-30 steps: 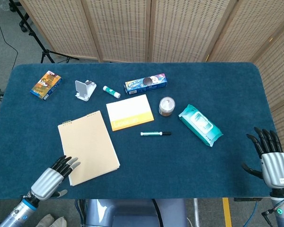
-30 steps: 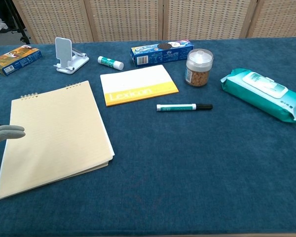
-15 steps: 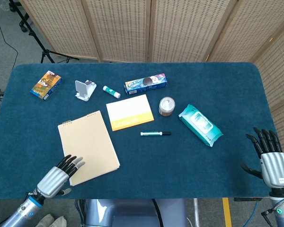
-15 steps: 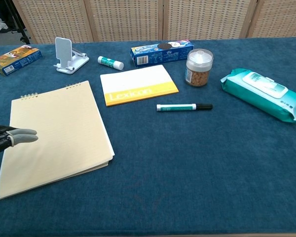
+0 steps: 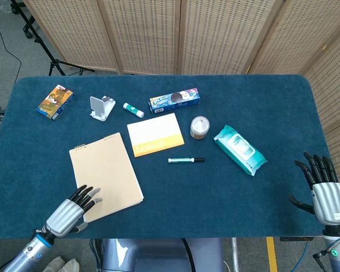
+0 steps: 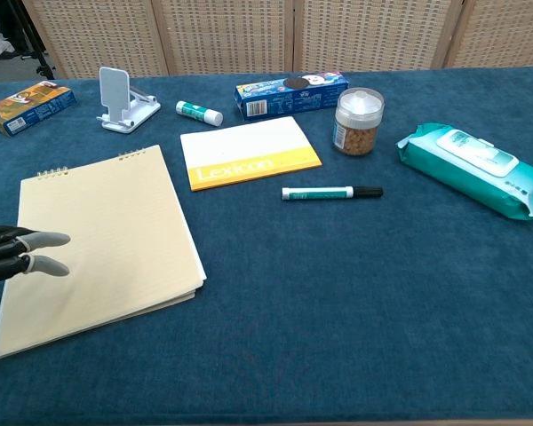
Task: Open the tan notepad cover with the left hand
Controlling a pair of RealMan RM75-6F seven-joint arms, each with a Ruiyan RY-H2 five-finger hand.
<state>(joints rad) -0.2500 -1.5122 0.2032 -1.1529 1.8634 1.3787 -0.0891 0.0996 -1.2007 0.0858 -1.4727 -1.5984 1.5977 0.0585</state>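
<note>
The tan notepad (image 5: 106,175) (image 6: 102,241) lies flat and closed at the table's front left, spiral binding at its far edge. My left hand (image 5: 72,211) (image 6: 18,253) hovers at the notepad's near left corner, fingers spread and reaching over the cover's edge, holding nothing. Whether the fingertips touch the cover cannot be told. My right hand (image 5: 324,190) stays open at the far right edge of the table, fingers upright and apart, away from every object.
Behind the notepad lie a white-and-orange Lexicon pad (image 5: 153,134), a green marker (image 5: 186,160), a small jar (image 5: 199,127), a wet-wipes pack (image 5: 239,149), a blue biscuit box (image 5: 174,100), a glue stick (image 5: 133,110), a white phone stand (image 5: 102,107) and an orange box (image 5: 54,101).
My left hand has shifted a little to the right and down toward the table top, bringing more fingers over the notepad's left edge. The right hand has not moved.
</note>
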